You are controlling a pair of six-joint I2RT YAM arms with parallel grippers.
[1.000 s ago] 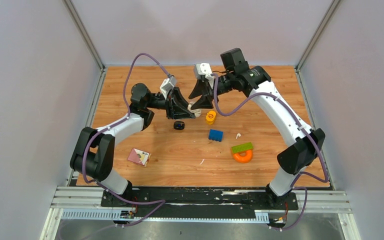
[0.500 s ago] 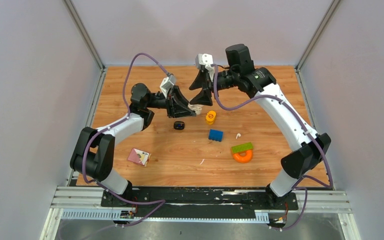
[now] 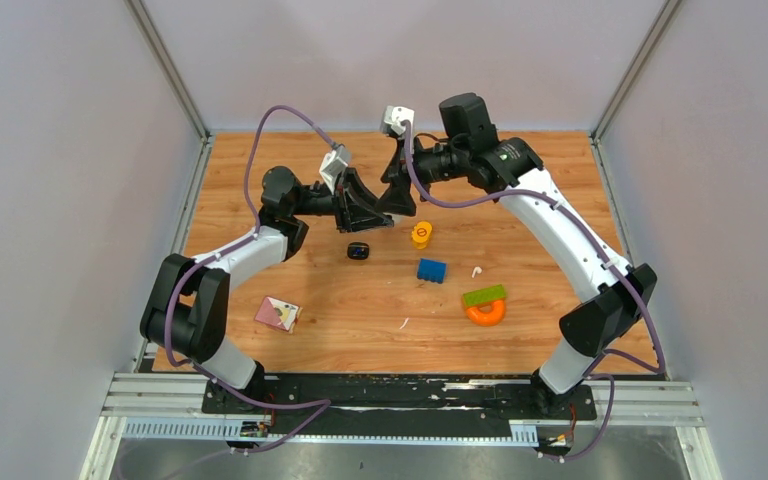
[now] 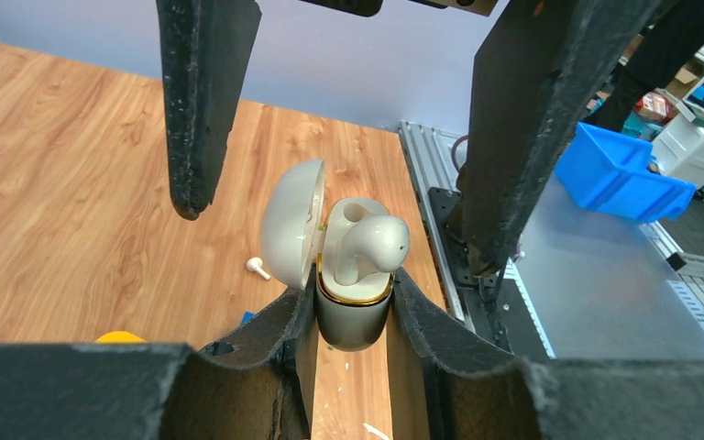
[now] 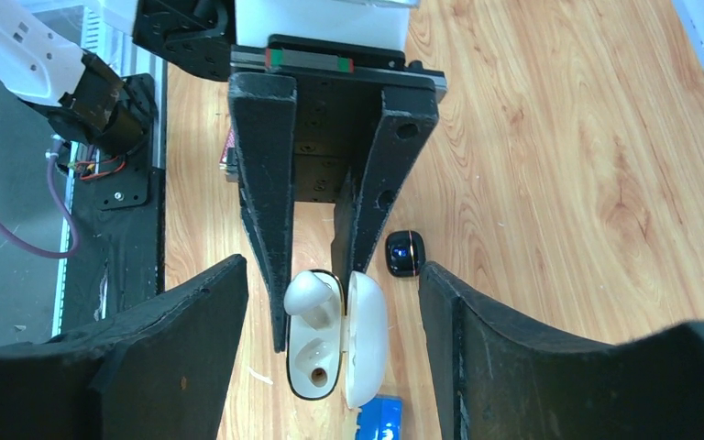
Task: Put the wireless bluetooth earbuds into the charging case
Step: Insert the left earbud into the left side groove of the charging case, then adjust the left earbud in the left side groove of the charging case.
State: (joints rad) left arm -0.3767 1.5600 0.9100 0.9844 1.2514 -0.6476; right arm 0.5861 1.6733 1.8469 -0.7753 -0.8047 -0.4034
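Left pincer [image 4: 353, 302] clenches the open charging case [image 4: 354, 323], one earbud [image 4: 368, 247] seated; right pincer [image 5: 330, 269] straddles it released, empty; the loose earbud [image 3: 477, 271] lies nearer the right arm [image 3: 560, 230]

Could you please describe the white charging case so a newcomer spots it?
Follow the left arm to its gripper. Its jaws clamp the white charging case, lid open. Unlike the black case on the table, it's gold-rimmed, one white earbud inside.
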